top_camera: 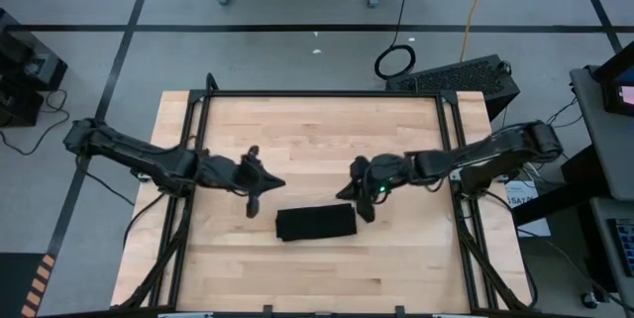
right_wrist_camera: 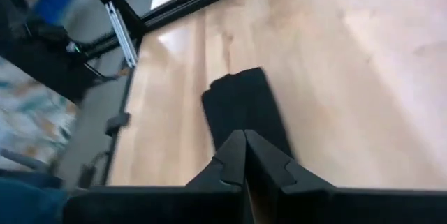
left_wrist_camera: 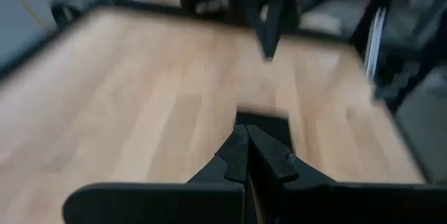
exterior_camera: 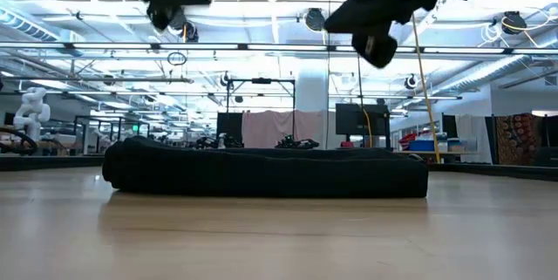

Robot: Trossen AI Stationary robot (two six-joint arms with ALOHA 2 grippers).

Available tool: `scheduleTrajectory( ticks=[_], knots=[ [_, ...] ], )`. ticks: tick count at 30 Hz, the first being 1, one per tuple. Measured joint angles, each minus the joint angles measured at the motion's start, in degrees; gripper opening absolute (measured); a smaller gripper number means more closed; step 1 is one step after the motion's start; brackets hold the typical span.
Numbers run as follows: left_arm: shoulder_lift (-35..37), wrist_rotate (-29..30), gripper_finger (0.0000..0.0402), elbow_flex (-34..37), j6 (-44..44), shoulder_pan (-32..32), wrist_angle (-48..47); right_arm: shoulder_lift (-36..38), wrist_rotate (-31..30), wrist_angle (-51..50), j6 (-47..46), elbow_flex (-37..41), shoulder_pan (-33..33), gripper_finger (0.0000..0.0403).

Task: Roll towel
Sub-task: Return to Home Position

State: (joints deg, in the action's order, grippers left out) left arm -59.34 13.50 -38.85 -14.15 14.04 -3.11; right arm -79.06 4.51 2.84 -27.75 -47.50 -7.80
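L gripper (left_wrist_camera: 246, 140) is hanging clenched on nothing, fingers pressed tip to tip in its wrist cam. R gripper (right_wrist_camera: 244, 144) is doing the same, empty. Both are hovering over the table (top_camera: 297, 130), well clear of the cloth per the low cam. From above I'm seeing them either side of the towel (top_camera: 315, 223), a bit farther back on the tabletop. The towel is lying as a low, long black bundle between them, apart from both.

Risks, as I'm judging them: nothing is pinning the roll, so the outer wrap may be loosening by itself, and soft cloth tends to spring back. R gripper is sitting nearest one end of the bundle, so any dip while pulling away could be snagging that end and dragging it open. The 2 grippers are also near each other, so a sloppy path could be clipping them.

Writing: I'm not reading any. No brand or label is showing, and I'm not spotting a tag on the towel.
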Motion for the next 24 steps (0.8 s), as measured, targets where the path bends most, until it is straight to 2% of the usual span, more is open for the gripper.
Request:
scheduleTrajectory(
  ticks=[4,6,12,17,21,24],
  knots=[
    [3.7,1.5,0.0006,0.0,-0.5,-0.4,1.3,5.8,0.0,-2.9,9.5,0.0,1.8,0.0],
    [5.1,1.6,0.0006,0.1,-1.6,-0.4,-1.0,9.0,-0.2,-4.4,13.3,0.0,2.3,0.0],
    [9.3,0.1,0.0006,4.4,-4.5,-0.6,-5.8,17.9,-1.7,-3.5,17.1,2.9,2.5,0.0],
    [10.0,0.3,0.0006,7.0,-6.4,-0.6,-7.7,22.8,-0.5,-2.1,17.6,9.2,2.5,0.0],
    [7.4,5.3,0.0006,7.0,-6.9,-0.6,-7.4,25.7,1.6,3.7,19.4,17.1,2.5,0.0],
    [5.4,6.2,0.0006,7.0,-3.5,-0.6,-7.6,27.1,1.5,10.0,18.6,24.1,2.5,0.0]
  ],
)
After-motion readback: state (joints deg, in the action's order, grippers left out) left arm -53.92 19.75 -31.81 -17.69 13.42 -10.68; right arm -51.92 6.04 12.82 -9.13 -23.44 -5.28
